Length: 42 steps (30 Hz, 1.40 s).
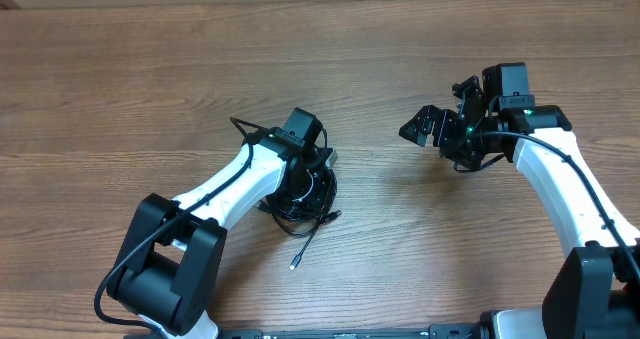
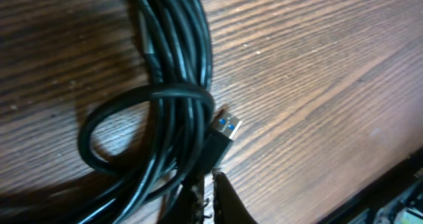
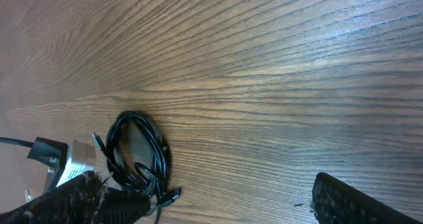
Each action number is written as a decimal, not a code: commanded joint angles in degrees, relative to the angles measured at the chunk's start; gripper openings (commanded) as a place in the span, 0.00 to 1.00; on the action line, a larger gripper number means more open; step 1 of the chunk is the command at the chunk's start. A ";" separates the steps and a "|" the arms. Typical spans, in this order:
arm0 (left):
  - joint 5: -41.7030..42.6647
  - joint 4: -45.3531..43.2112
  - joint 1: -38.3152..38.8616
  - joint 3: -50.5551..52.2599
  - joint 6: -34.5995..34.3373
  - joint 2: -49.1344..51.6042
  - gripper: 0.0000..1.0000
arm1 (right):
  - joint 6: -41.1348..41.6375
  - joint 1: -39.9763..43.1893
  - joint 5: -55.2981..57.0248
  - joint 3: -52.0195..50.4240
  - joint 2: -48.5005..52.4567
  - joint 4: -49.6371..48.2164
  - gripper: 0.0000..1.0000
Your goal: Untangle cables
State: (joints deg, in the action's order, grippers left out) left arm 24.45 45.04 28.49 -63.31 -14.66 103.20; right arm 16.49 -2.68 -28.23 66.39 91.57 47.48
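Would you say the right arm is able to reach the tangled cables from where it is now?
Probably yes, partly. Bare table lies between the open right gripper and the cables, but the left arm covers much of the bundle, so only the side facing it looks free.

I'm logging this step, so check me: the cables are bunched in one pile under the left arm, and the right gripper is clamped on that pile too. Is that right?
One part is wrong. The cables are bunched in one pile under the left arm, but the right gripper is not clamped on it. It stands open over the bare table, apart from the pile, as the overhead view shows.
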 commanded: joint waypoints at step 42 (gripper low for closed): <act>-15.54 -2.27 -4.04 -0.72 -4.74 3.30 0.04 | -0.02 -0.26 0.20 1.18 0.07 -0.44 1.00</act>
State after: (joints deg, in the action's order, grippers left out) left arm 14.02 42.54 27.57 -63.46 -18.15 105.41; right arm 16.51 -2.68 -28.21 66.39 91.57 47.20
